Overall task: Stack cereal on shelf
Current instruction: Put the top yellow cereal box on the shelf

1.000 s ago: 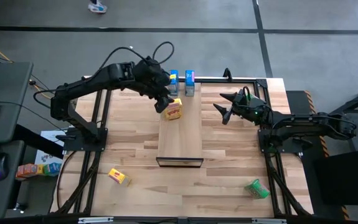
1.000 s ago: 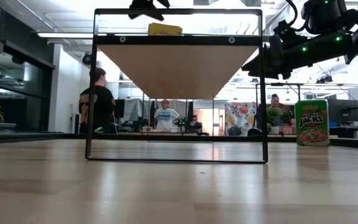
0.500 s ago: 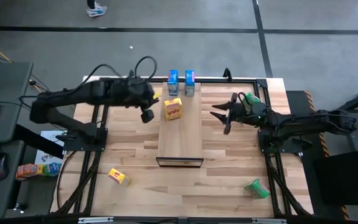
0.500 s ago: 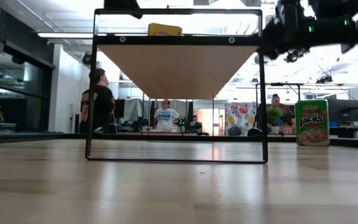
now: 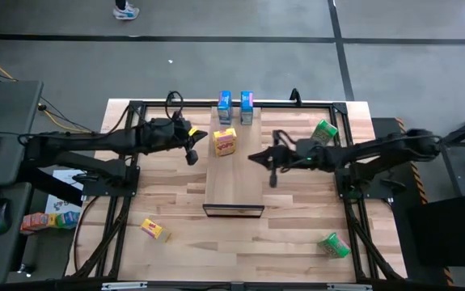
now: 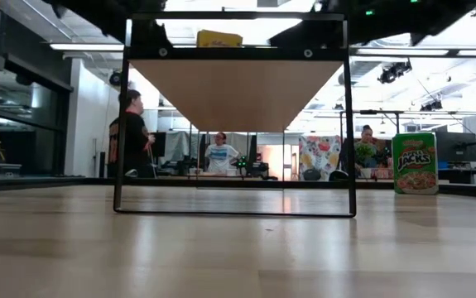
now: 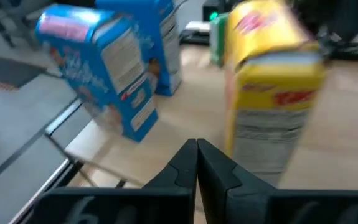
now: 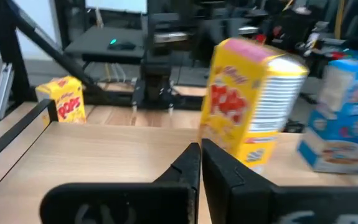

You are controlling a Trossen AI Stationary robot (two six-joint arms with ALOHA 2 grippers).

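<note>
Reading the scene: shelf (image 5: 234, 174) carries two blue boxes (image 5: 236, 107) at its far end and one yellow box (image 5: 225, 142) just in front of them, upright. Three boxes are off it: a second yellow box (image 5: 154, 229) on the counter (image 5: 167, 186) near-left, one green box (image 5: 333, 244) near-right, another green box (image 5: 324, 131) far-right.

Left claw (image 5: 191, 151) sits just left of the shelf, fingers pressed together, holding nothing. Right claw (image 5: 266, 162) hovers over the shelf's right edge, fingers likewise closed and empty.

Judgement: next is handling the yellow box on the shelf. Each arm should approach it from its own side.
</note>
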